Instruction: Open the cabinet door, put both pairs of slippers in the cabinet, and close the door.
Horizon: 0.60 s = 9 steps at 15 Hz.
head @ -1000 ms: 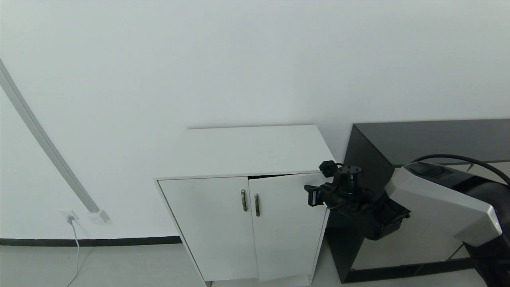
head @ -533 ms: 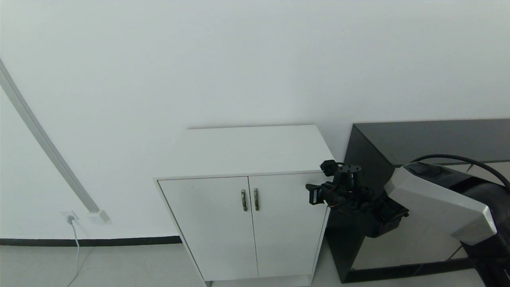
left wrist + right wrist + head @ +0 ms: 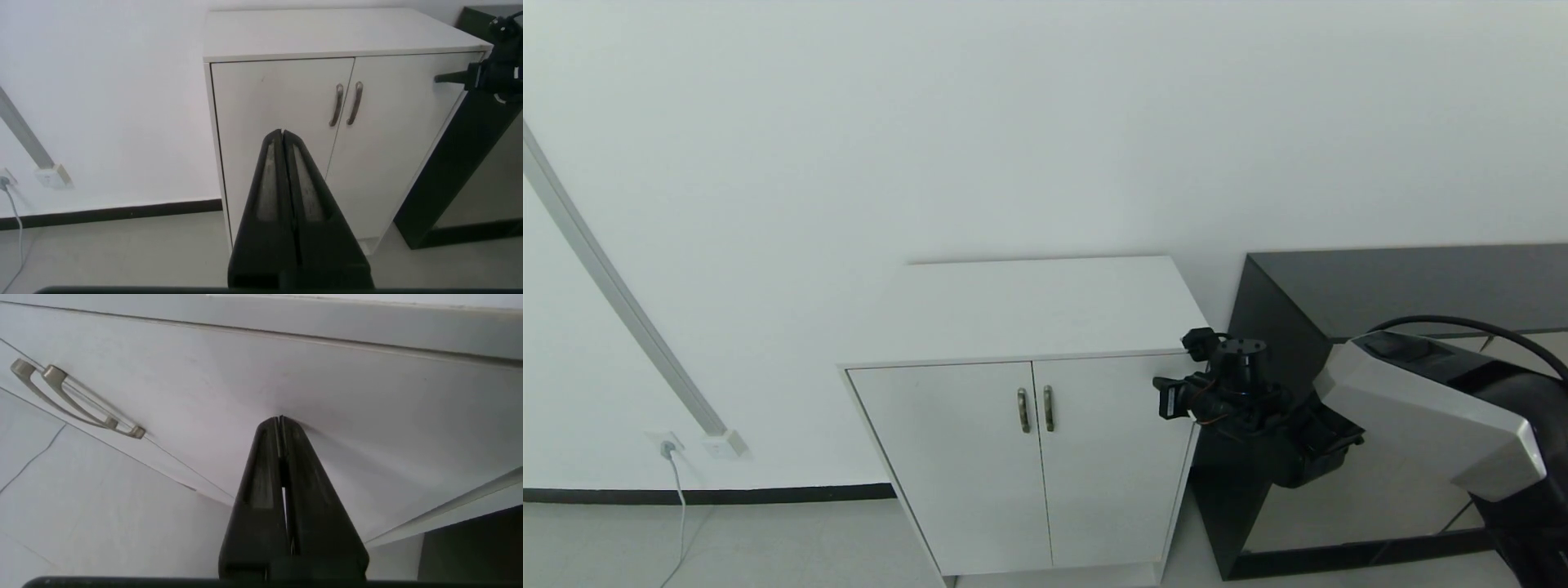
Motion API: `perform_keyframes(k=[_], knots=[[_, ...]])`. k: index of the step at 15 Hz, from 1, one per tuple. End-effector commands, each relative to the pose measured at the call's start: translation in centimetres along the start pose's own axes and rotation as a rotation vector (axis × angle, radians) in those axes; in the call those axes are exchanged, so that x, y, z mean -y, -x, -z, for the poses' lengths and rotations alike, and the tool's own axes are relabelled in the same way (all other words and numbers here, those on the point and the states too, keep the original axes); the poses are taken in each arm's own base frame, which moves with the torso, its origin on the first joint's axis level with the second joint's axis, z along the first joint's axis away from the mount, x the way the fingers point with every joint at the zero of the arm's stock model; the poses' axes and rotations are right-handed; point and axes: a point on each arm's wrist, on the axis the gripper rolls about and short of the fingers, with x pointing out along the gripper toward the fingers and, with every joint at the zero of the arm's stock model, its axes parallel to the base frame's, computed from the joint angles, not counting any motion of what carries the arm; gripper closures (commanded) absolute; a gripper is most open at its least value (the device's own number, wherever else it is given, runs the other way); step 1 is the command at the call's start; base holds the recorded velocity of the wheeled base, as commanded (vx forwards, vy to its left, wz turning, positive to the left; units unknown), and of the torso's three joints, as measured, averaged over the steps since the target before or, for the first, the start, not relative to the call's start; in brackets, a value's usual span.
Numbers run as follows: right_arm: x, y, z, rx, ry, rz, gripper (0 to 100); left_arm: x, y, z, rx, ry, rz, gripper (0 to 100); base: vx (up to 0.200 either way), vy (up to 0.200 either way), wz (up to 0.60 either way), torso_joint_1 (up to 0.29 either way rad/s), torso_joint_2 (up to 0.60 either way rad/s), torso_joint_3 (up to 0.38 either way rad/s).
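Note:
A white two-door cabinet [image 3: 1029, 310] stands against the wall, with both doors flush and two metal handles [image 3: 1036, 410] at the centre seam. My right gripper [image 3: 1164, 400] is shut, and its tip [image 3: 282, 425] presses on the right door [image 3: 1111, 465] near the upper outer corner. The handles [image 3: 78, 396] lie off to one side of it. My left gripper [image 3: 282, 135] is shut on nothing and hangs well in front of the cabinet [image 3: 327, 37], level with the left door [image 3: 278, 122].
A black cabinet [image 3: 1339, 286] stands directly to the right of the white one. On the left wall are a slanted conduit [image 3: 605, 278] and a socket with a cable [image 3: 668, 447]. Bare floor [image 3: 768, 547] lies in front.
The right door was ajar a second ago and now sits flush with the left one. My right gripper has shifted slightly toward the door.

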Motion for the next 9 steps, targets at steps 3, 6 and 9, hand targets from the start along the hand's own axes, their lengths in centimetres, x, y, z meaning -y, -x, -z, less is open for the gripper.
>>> perform_keyframes(k=[3,6,9], knots=[[-1.2,3.1,-2.1,0.035,0.011,-0.014,100,0.0,0.0,0.0,-0.001,0.001,0.000,100,0.000,0.000,0.00,0.000,0.00,0.000],[-1.6,5.7,-2.8,0.035,0.008,-0.012,100,0.0,0.0,0.0,-0.001,0.001,0.002,100,0.000,0.000,0.00,0.000,0.00,0.000],[-1.3,9.8,-3.5,0.099,0.009,0.024,100,0.0,0.0,0.0,-0.001,0.002,0.002,100,0.000,0.000,0.00,0.000,0.00,0.000]])
